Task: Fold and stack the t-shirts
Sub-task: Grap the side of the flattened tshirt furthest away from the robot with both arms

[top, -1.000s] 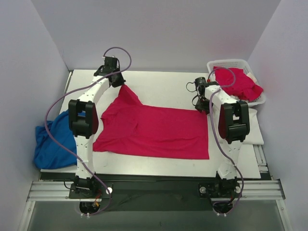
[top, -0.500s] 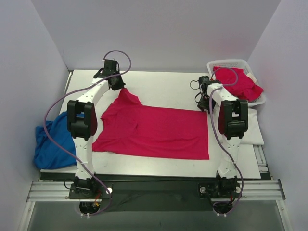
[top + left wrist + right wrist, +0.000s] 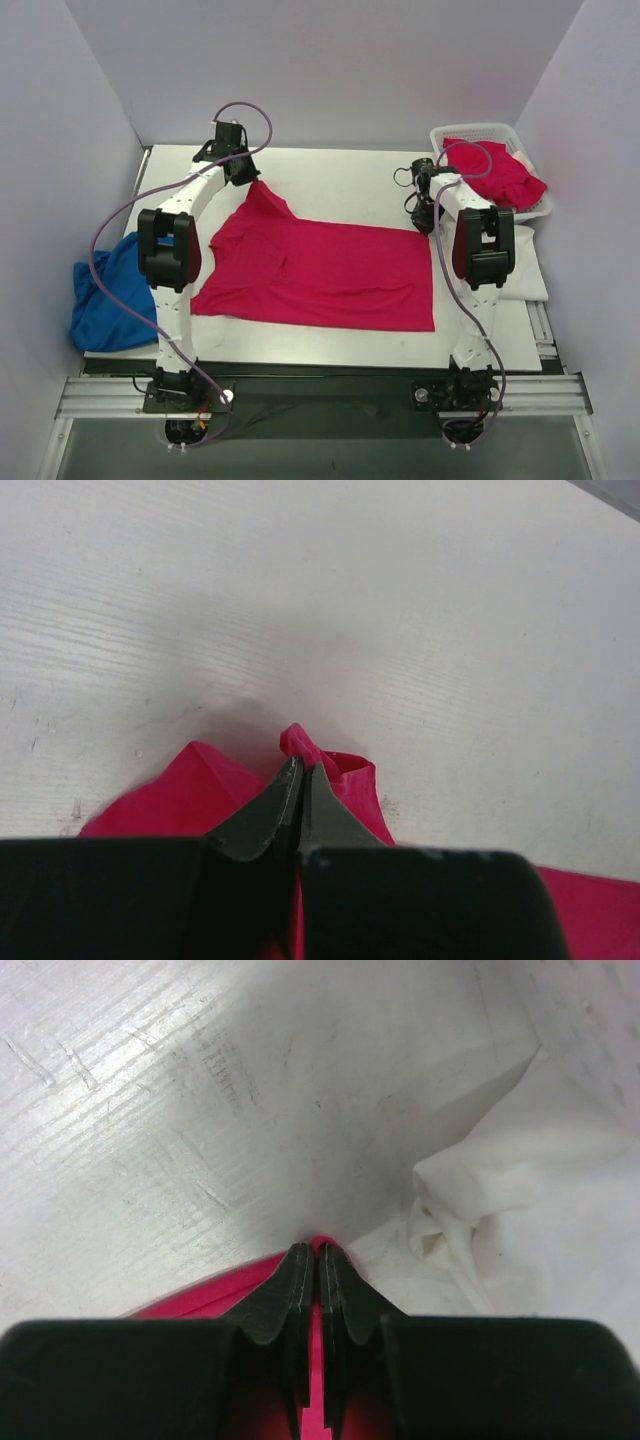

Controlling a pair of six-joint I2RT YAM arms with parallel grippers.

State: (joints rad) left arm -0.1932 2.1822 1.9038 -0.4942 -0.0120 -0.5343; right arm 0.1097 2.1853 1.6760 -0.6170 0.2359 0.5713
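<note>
A pinkish-red t-shirt point(image 3: 320, 265) lies spread flat across the middle of the table. My left gripper point(image 3: 243, 178) is shut on its far left corner, which is drawn up into a peak; in the left wrist view the red cloth point(image 3: 352, 780) bunches round the closed tips of the left gripper point(image 3: 299, 770). My right gripper point(image 3: 424, 215) is shut on the shirt's far right corner, and red cloth point(image 3: 215, 1292) shows between the right gripper's point(image 3: 316, 1256) fingers. A white t-shirt point(image 3: 510, 1230) lies folded flat just to the right. Another red t-shirt point(image 3: 495, 172) hangs over the basket.
The white lattice basket point(image 3: 470, 132) stands at the table's far right corner. A blue cloth point(image 3: 108, 290) is heaped off the table's left edge. The white t-shirt point(image 3: 528, 272) lies flat under and beside the right arm. Walls close in on three sides.
The right gripper has moved a little farther back and has closed on the shirt's far right corner. The left gripper still pinches its corner and has barely moved.
</note>
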